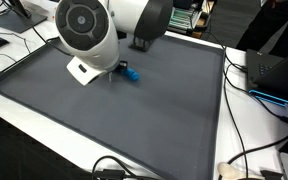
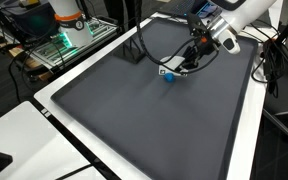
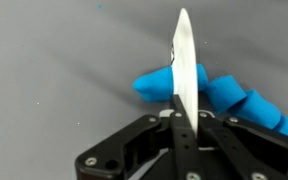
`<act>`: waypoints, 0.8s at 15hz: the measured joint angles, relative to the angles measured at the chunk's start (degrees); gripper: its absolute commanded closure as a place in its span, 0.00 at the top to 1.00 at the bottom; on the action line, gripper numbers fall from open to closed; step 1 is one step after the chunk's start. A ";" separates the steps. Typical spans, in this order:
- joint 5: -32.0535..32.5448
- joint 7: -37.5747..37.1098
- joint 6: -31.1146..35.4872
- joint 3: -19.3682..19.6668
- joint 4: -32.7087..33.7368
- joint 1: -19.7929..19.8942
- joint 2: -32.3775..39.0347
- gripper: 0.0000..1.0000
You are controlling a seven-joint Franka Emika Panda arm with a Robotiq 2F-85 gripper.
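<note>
My gripper [image 3: 184,122] is shut on a thin white flat piece [image 3: 184,60], seen edge-on and standing straight out from the fingers. Its middle crosses over a lumpy blue object [image 3: 229,97] lying on the grey mat [image 3: 54,70]; I cannot tell if they touch. In both exterior views the gripper [image 2: 191,58] hangs low over the mat beside the blue object [image 2: 168,73] [image 1: 131,74]. In an exterior view the arm's large white joint [image 1: 86,30] hides the fingers.
The grey mat [image 1: 164,115] [image 2: 124,110] covers a white-edged table [image 1: 234,140]. Black cables [image 2: 149,40] trail over its far side. Cables and a dark device [image 1: 274,75] lie off the mat. A rack with lit equipment [image 2: 64,35] stands beyond the table.
</note>
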State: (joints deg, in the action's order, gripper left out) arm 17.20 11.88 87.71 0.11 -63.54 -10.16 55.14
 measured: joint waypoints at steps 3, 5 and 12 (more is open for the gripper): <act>0.08 0.92 0.00 0.00 -0.23 0.00 0.09 0.01; 0.08 0.84 0.13 0.00 -0.37 0.09 0.13 0.01; 0.06 0.65 0.51 -0.05 -1.06 0.33 -0.13 0.01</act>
State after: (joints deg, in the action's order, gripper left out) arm 17.25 12.53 88.22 0.06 -64.61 -9.83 55.01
